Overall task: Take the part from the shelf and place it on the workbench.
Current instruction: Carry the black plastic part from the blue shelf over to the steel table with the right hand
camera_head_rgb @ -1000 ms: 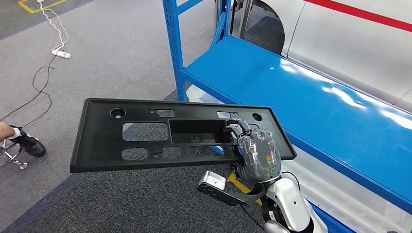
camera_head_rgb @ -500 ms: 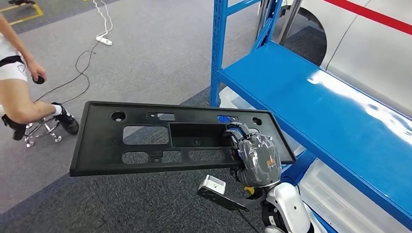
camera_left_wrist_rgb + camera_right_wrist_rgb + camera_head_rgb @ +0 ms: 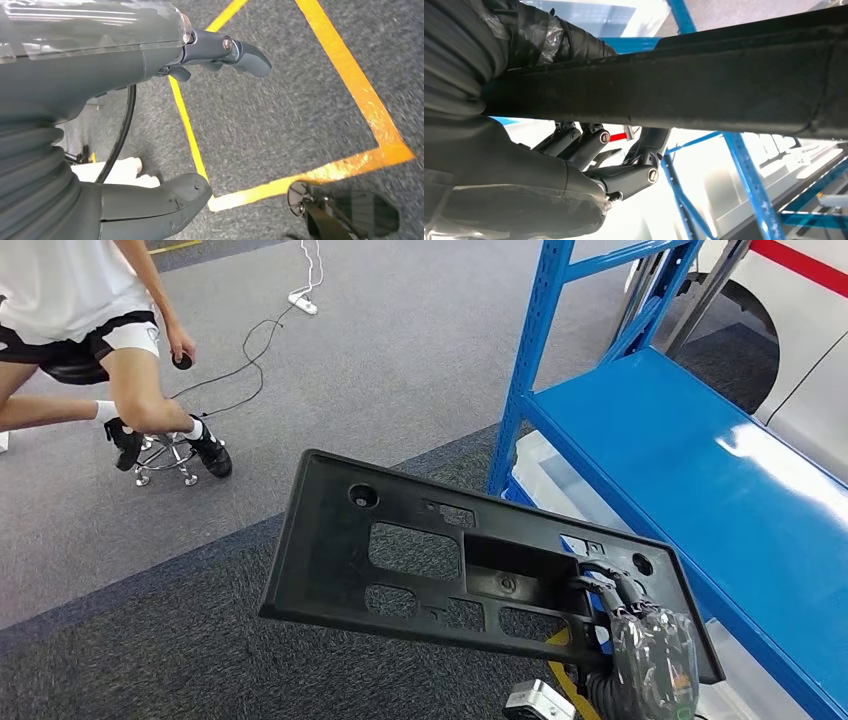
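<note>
Your right hand (image 3: 650,655) grips the black part (image 3: 440,560) at its end, held clear of the blue shelf (image 3: 690,470). Your left hand (image 3: 100,100) is spread, holding nothing. A seated person (image 3: 90,320) is well apart.

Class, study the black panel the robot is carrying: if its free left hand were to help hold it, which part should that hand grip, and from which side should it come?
Probably the far short edge of the black panel, approached from the robot's left. The right hand grips it near one end, through a cutout, so the long flat panel juts out unsupported and tilted. The left hand is open.
</note>
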`<state>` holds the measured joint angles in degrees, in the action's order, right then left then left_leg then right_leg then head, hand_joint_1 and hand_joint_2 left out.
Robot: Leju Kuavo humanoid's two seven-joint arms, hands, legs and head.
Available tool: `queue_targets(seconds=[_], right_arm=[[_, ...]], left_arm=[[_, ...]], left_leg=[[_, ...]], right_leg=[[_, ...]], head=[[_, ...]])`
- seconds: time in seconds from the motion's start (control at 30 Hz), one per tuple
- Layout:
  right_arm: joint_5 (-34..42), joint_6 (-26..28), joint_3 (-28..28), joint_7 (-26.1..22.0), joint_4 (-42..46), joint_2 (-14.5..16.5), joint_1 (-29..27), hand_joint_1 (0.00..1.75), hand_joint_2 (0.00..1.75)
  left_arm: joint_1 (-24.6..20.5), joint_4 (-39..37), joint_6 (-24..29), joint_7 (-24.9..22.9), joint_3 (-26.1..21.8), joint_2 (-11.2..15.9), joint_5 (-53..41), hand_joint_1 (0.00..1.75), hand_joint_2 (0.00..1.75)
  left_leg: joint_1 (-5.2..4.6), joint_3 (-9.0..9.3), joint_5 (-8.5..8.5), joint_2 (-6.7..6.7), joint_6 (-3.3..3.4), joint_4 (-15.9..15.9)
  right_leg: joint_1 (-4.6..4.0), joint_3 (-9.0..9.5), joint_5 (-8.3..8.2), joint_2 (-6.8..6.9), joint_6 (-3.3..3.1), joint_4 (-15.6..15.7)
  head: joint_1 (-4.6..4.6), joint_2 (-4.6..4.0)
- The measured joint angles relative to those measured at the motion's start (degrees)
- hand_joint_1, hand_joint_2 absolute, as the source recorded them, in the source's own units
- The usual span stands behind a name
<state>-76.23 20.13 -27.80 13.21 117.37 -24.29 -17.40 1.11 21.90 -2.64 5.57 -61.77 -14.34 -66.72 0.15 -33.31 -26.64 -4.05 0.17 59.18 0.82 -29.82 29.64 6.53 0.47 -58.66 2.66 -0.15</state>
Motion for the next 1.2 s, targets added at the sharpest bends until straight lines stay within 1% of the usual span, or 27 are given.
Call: queue_targets(seconds=[0.07,0.1,0.13,0.17,0.23,0.27,0.3,0.33,0.37,0.4,0.43,0.47,0.53,0.6,0.63,0.67,0.73,0.8,0.83,0.87,0.9,0.97,1.0,1.03,1.1,1.13,1.2], right_arm=[[-0.21,-0.02,0.4,0.58,1.63,-1.38,-1.67,1.75,1.75],[-0.26,-0.1,0.56,0.84,2.25,-1.94,-2.11,1.75,1.75],[-0.28,-0.2,0.68,1.07,2.74,-2.43,-2.38,1.75,1.75],[-0.26,-0.34,0.74,1.23,3.11,-2.84,-2.53,1.75,1.75],[-0.07,-0.64,0.77,1.3,3.44,-3.4,-2.68,1.75,1.75],[0.05,-0.77,0.76,1.3,3.49,-3.56,-2.69,1.75,1.75],[0.14,-0.86,0.76,1.3,3.48,-3.66,-2.66,1.75,1.75],[0.18,-0.92,0.76,1.3,3.47,-3.71,-2.63,1.75,1.75],[0.18,-0.94,0.76,1.29,3.47,-3.77,-2.61,1.75,1.75],[0.18,-0.95,0.76,1.29,3.47,-3.85,-2.58,1.75,1.75],[0.19,-0.96,0.76,1.29,3.47,-3.93,-2.53,1.75,1.75],[0.2,-0.98,0.76,1.28,3.49,-4.0,-2.49,1.75,1.75],[0.4,-1.11,0.76,1.19,3.51,-4.08,-2.34,1.75,1.75],[0.94,-1.5,0.75,0.74,3.48,-4.08,-1.79,1.75,1.75],[1.31,-1.8,0.74,0.32,3.43,-4.08,-1.29,1.75,1.75],[1.71,-2.13,0.73,-0.19,3.36,-4.04,-0.74,1.75,1.75],[2.53,-2.81,0.67,-1.33,3.03,-3.8,0.17,1.75,1.75],[3.25,-3.51,0.57,-2.47,2.32,-3.36,1.04,1.75,1.75],[3.52,-3.86,0.54,-3.03,1.86,-3.07,1.64,1.75,1.75],[3.8,-4.25,0.51,-3.58,1.4,-2.73,2.36,1.75,1.75],[4.11,-4.73,0.5,-4.16,0.9,-2.28,3.18,1.75,1.75],[4.82,-5.83,0.5,-5.27,-0.13,-1.25,4.82,1.75,1.75],[5.16,-6.32,0.5,-5.77,-0.66,-0.78,5.55,1.75,1.75],[5.43,-6.7,0.5,-6.17,-1.16,-0.39,6.21,1.75,1.75],[5.87,-7.33,0.5,-6.74,-2.12,0.28,7.49,1.75,1.75],[6.07,-7.75,0.5,-6.94,-2.78,0.66,8.38,1.75,1.75],[6.58,-8.83,0.5,-7.34,-4.64,1.55,10.48,1.75,1.75]], left_arm=[[-0.26,-0.7,0.21,0.02,0.28,0.0,-0.13,0.0,1.75],[-0.29,-0.98,0.25,0.02,0.34,-0.01,-0.14,0.0,1.75],[-0.35,-1.24,0.27,0.02,0.35,-0.01,-0.13,0.0,1.75],[-0.45,-1.43,0.3,0.04,0.34,0.01,-0.12,0.0,1.75],[-0.77,-1.67,0.34,0.24,0.33,0.06,-0.04,0.0,1.75],[-0.92,-1.78,0.35,0.37,0.33,0.08,0.01,0.0,1.75],[-1.02,-1.9,0.35,0.48,0.33,0.09,0.05,0.0,1.75],[-1.06,-2.03,0.34,0.53,0.33,0.09,0.09,0.0,1.75],[-1.08,-2.14,0.34,0.55,0.33,0.09,0.1,0.0,1.75],[-1.09,-2.22,0.34,0.55,0.33,0.09,0.11,0.0,1.75],[-1.1,-2.31,0.34,0.56,0.32,0.09,0.12,0.0,1.75],[-1.15,-2.4,0.34,0.58,0.32,0.09,0.13,0.0,1.75],[-1.22,-2.52,0.38,0.63,0.3,0.11,0.23,0.0,1.75],[-1.11,-2.54,0.49,0.64,0.24,0.13,0.53,0.0,1.75],[-1.05,-2.55,0.57,0.63,0.18,0.13,0.74,0.0,1.75],[-1.05,-2.55,0.67,0.55,0.08,0.13,0.91,0.0,1.75],[-1.22,-2.55,0.83,0.26,-0.15,0.1,1.18,0.0,1.75],[-1.35,-2.55,0.93,-0.13,-0.5,0.04,1.44,0.0,1.75],[-1.34,-2.55,1.0,-0.29,-0.74,0.03,1.56,0.0,1.75],[-1.29,-2.55,1.05,-0.41,-0.99,0.02,1.65,0.0,1.75],[-1.26,-2.55,1.1,-0.48,-1.24,0.02,1.7,0.0,1.75],[-1.35,-2.54,1.14,-0.52,-1.58,0.02,1.85,0.0,1.75],[-1.45,-2.53,1.16,-0.49,-1.73,0.02,1.9,0.0,1.75],[-1.52,-2.53,1.18,-0.46,-1.92,0.02,1.95,0.0,1.75],[-1.46,-2.53,1.17,-0.34,-2.4,0.02,2.08,0.0,1.75],[-1.37,-2.53,1.1,-0.23,-2.66,-0.01,2.17,0.0,1.75],[-1.45,-2.53,0.91,0.07,-3.07,-0.08,2.35,0.0,1.75]], left_leg=[[-0.3,-0.02,-0.12,0.61,0.79,-0.47],[-0.22,0.12,0.03,1.16,1.16,-0.82],[-0.09,0.37,0.26,1.71,1.6,-1.21],[0.08,0.64,0.53,2.28,2.02,-1.58],[0.14,0.8,0.85,3.59,2.53,-1.83],[0.05,0.76,0.89,4.41,2.61,-1.79],[-0.03,0.75,0.9,5.33,2.64,-1.72],[-0.07,0.78,0.89,6.29,2.63,-1.6],[-0.06,0.83,0.84,7.27,2.58,-1.41],[-0.03,0.86,0.75,8.19,2.48,-1.16],[-0.05,0.81,0.62,9.07,2.31,-0.85],[-0.07,0.58,0.51,9.92,2.07,-0.48],[-0.01,-0.15,0.58,11.36,1.38,-0.09],[0.21,-0.82,0.81,12.32,0.67,-0.03],[0.19,-1.17,0.48,11.61,0.41,0.47],[0.16,-1.92,-0.53,10.09,0.19,1.98],[0.15,-4.83,-4.12,6.29,-0.23,8.19],[0.38,-7.92,-6.82,4.75,-0.61,14.69],[0.45,-8.25,-6.73,4.49,-0.7,15.58],[0.48,-7.41,-5.59,4.23,-0.7,14.2],[0.47,-5.45,-3.81,3.68,-0.59,10.8],[0.13,-1.23,-1.1,1.4,0.03,2.97],[-0.1,-0.02,-0.51,0.64,0.41,0.63],[-0.33,0.31,-0.44,0.41,0.77,-0.31],[-0.36,0.34,-0.09,1.8,1.42,-0.61],[-0.25,0.55,0.18,2.46,1.74,-1.02],[0.04,1.09,0.77,3.57,2.42,-1.8]], right_leg=[[-0.1,0.34,0.05,0.8,0.65,0.26],[0.0,0.56,0.31,0.54,0.97,0.18],[0.14,0.45,1.02,-0.65,1.21,-0.54],[0.27,-0.19,2.28,-2.31,1.37,-2.3],[0.42,-3.49,6.02,-5.62,1.48,-9.34],[0.42,-5.45,7.39,-6.17,1.51,-13.14],[0.42,-6.9,7.79,-6.38,1.55,-15.68],[0.45,-7.35,6.89,-6.47,1.55,-15.97],[0.49,-6.75,4.93,-6.67,1.52,-14.06],[0.58,-5.33,2.45,-7.2,1.46,-10.48],[0.7,-3.82,0.59,-8.47,1.39,-6.75],[0.82,-2.66,-0.54,-9.71,1.33,-3.74],[0.78,-1.91,-0.75,-11.07,1.12,-1.33],[0.69,-1.93,-0.98,-9.91,0.61,-0.98],[0.74,-1.88,-1.14,-9.23,0.24,-0.8],[0.81,-1.83,-1.28,-8.44,-0.17,-0.6],[0.67,-1.81,-1.36,-6.73,-0.71,-0.41],[0.42,-1.87,-1.31,-4.88,-0.89,-0.43],[0.36,-1.89,-1.28,-4.0,-0.89,-0.44],[0.33,-1.86,-1.25,-3.18,-0.86,-0.44],[0.32,-1.79,-1.2,-2.41,-0.79,-0.44],[0.18,-1.51,-1.02,-1.03,-0.44,-0.45],[0.1,-1.37,-0.93,-0.42,-0.14,-0.43],[0.03,-1.25,-0.87,0.15,0.17,-0.4],[0.05,-0.92,-0.78,1.06,0.84,-0.19],[0.15,-0.78,-0.44,0.5,1.11,-0.42],[0.38,-1.87,1.95,-2.58,1.45,-3.67]], head=[[-0.01,0.0],[-0.02,0.0],[-0.03,0.0],[-0.06,0.0],[-0.1,0.0],[-0.11,0.0],[-0.11,0.0],[-0.11,0.0],[-0.11,0.0],[-0.12,0.0],[-0.12,0.0],[-0.11,0.0],[-0.09,0.0],[-0.07,0.0],[-0.07,0.0],[-0.06,0.0],[-0.03,0.0],[-0.02,0.0],[-0.02,0.0],[-0.01,0.0],[-0.01,0.0],[-0.02,0.0],[-0.02,0.0],[-0.02,0.0],[-0.03,0.0],[-0.04,0.0],[-0.07,0.0]])
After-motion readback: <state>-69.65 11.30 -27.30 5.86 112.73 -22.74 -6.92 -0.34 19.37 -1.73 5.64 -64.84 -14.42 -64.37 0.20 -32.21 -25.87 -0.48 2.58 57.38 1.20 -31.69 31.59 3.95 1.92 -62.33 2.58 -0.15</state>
